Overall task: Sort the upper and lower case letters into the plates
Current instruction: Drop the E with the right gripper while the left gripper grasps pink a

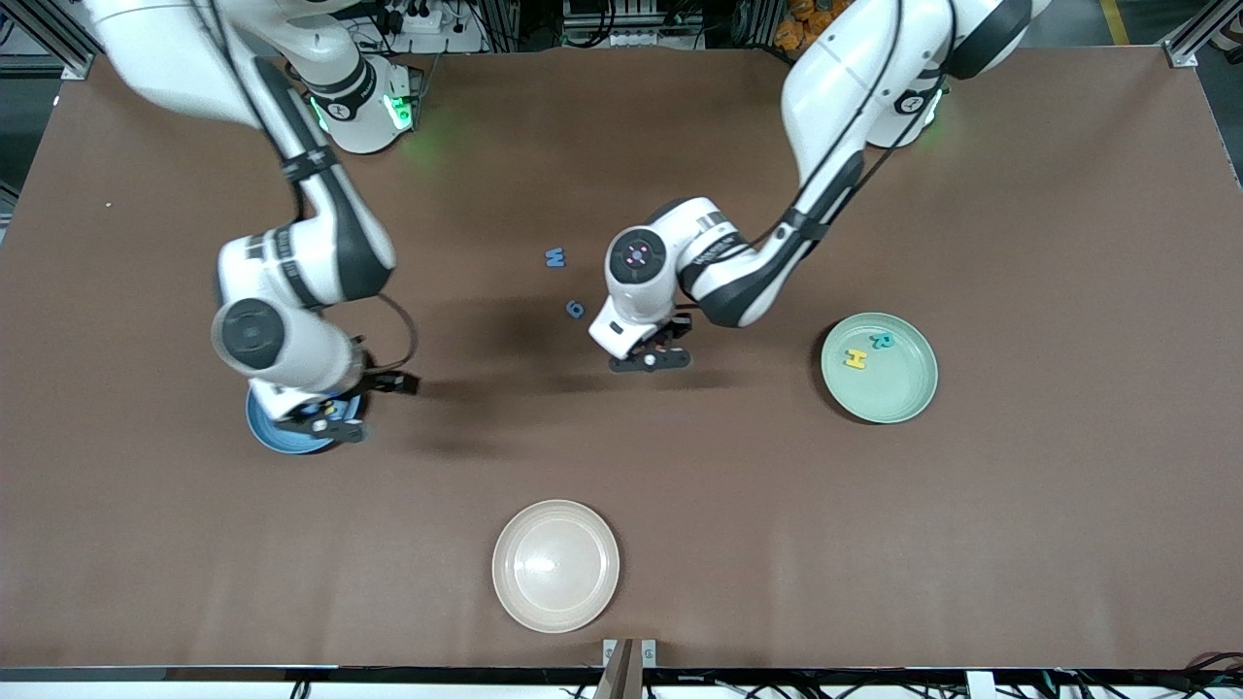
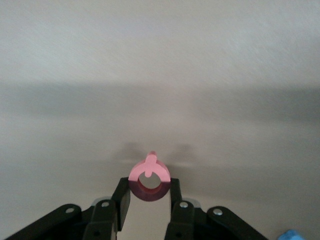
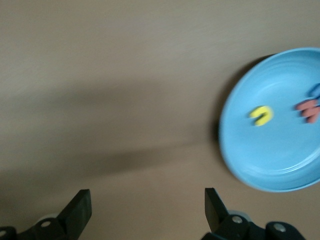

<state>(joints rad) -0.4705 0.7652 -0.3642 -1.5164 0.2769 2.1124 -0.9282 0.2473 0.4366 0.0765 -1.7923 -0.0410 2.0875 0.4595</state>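
left tool (image 1: 649,360): clamped on a small pink-red ring-shaped letter (image 2: 149,176), over bare bench near the middle, roughly 9 o'clock of the mint plate. in the left wrist view the letter sits between both fingers (image 2: 123,200), tab end pointing away from the palm.
right tool (image 1: 320,419): fingers spread wide, nothing between them, over the blue plate's edge at the right arm's end of the bench. right wrist view shows its fingers (image 3: 77,212) over bare bench just beside the plate.
blue plate (image 1: 270,439): mostly hidden under the right arm in the front view. the right wrist view shows a yellow letter (image 3: 261,115) and a red letter (image 3: 308,109) lying in it, plus a bit of blue at the frame edge, cannot tell what.
mint plate (image 1: 898,388): toward the left arm's end, holds a yellow h (image 1: 855,359) and a teal r (image 1: 882,341), close but apart.
loose letters: blue w (image 1: 554,257) and blue g-like letter (image 1: 575,309) flat on the bench, about 11 o'clock of the left tool, apart from each other.
cream plate (image 1: 555,566): nearest the front camera, 6 o'clock of the loose letters.
bench (image 1: 1020,544): brown.
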